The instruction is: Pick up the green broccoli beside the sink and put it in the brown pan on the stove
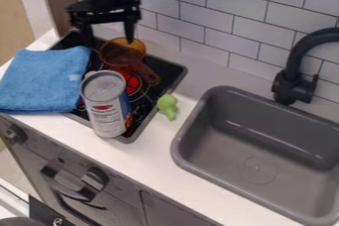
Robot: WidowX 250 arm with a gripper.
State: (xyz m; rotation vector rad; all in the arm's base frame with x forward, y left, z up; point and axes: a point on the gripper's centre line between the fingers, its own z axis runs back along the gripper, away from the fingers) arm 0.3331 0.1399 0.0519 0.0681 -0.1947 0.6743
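1. Jaws are standing wide apart on the gripper, which is hanging over the back of the stove. One is pointing down near the stove's back left corner, the other is reaching the pan's back rim; whether it is touching the rim, I cannot tell.
2. Farthest left, a folded blue towel is lying on the bench, its right side lapping over the stove's left edge.
3. Next, a tall can is standing upright at the stove's front edge, just beside the towel.
4. Behind the can, a brown see-through pan is sitting towards the stove's back edge, its handle pointing to the right and forward. Red rings are showing on the stove between can and handle.
5. Green toy broccoli is lying at the stove's right edge, its stem pointing towards the bench's front edge.
6. Farther right, a grey sink is filling the bench's right part, and a black tap is rising at its back edge.
7. Below the bench's front edge, two knobs are sticking out.
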